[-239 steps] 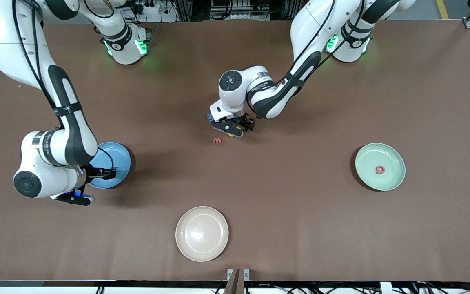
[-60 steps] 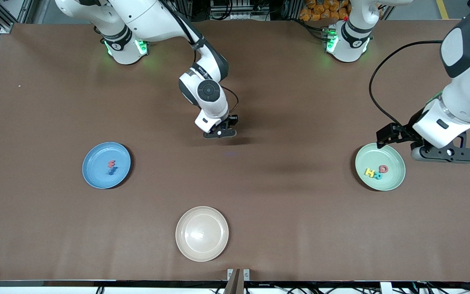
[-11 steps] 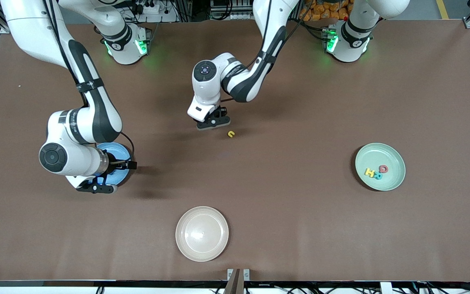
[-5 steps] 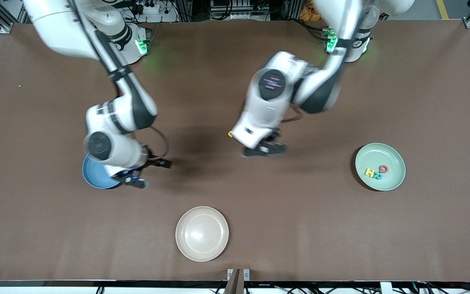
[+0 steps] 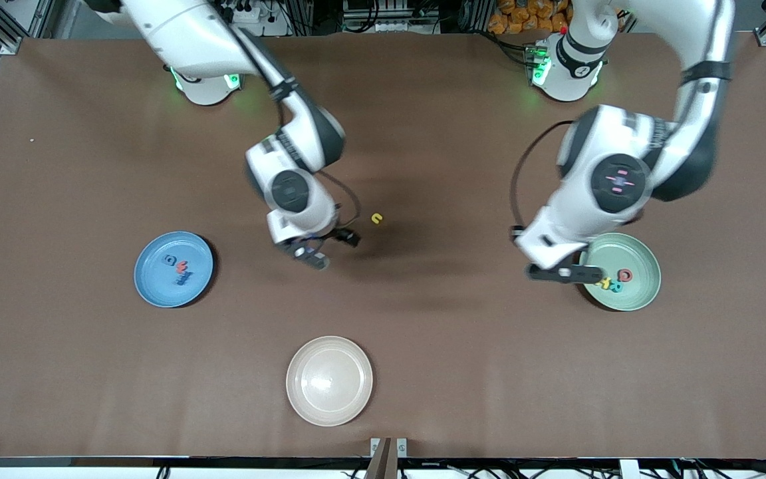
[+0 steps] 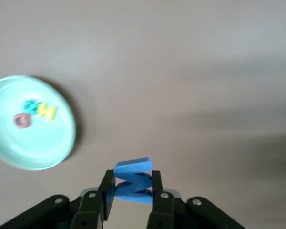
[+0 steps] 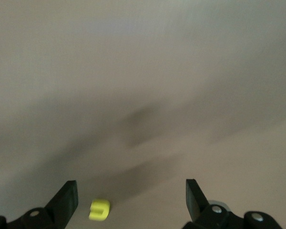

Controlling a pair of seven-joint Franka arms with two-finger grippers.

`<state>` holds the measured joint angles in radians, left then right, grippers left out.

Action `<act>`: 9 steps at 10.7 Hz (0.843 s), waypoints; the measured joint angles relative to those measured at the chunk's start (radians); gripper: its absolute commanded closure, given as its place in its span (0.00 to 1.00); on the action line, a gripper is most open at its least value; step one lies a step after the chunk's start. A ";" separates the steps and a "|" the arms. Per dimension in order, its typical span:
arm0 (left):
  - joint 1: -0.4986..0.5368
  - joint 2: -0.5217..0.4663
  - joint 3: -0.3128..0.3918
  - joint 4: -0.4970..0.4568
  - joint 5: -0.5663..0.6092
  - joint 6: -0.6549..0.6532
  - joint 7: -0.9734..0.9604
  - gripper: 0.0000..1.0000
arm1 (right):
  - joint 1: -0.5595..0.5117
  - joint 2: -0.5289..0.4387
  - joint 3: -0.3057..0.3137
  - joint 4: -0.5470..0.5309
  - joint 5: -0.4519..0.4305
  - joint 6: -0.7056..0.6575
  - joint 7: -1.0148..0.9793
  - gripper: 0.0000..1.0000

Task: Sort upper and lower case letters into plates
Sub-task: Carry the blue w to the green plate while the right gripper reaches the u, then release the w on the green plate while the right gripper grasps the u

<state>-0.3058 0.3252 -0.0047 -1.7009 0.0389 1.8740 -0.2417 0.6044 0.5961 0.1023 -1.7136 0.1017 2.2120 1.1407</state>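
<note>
The left gripper (image 6: pixel 132 202) pinches a blue letter (image 6: pixel 132 181) beside the mint plate (image 5: pixel 642 293), hiding part of its three letters (image 5: pixel 612 283). The right gripper (image 7: pixel 131 200), jaws wide and empty, hangs near the yellow letter (image 5: pixel 376 219).

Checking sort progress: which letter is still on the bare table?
The small yellow letter at mid-table near the right pincer; the others lie in plates or in the left pincer.
</note>
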 measured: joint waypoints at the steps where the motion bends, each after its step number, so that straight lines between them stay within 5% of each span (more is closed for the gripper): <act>1: 0.067 -0.014 -0.024 -0.048 0.027 0.001 0.015 1.00 | 0.041 0.015 0.000 0.002 0.000 0.029 0.059 0.00; 6: 0.252 -0.023 -0.066 -0.251 0.063 0.171 0.098 1.00 | 0.110 0.081 -0.004 -0.009 -0.033 0.200 0.158 0.00; 9: 0.290 -0.022 -0.067 -0.339 0.134 0.277 0.098 0.88 | 0.109 0.095 -0.008 -0.022 -0.043 0.239 0.160 0.00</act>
<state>-0.0157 0.3034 -0.0722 -2.0399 0.1731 2.1513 -0.1433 0.7139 0.6908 0.0938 -1.7360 0.0582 2.4509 1.3010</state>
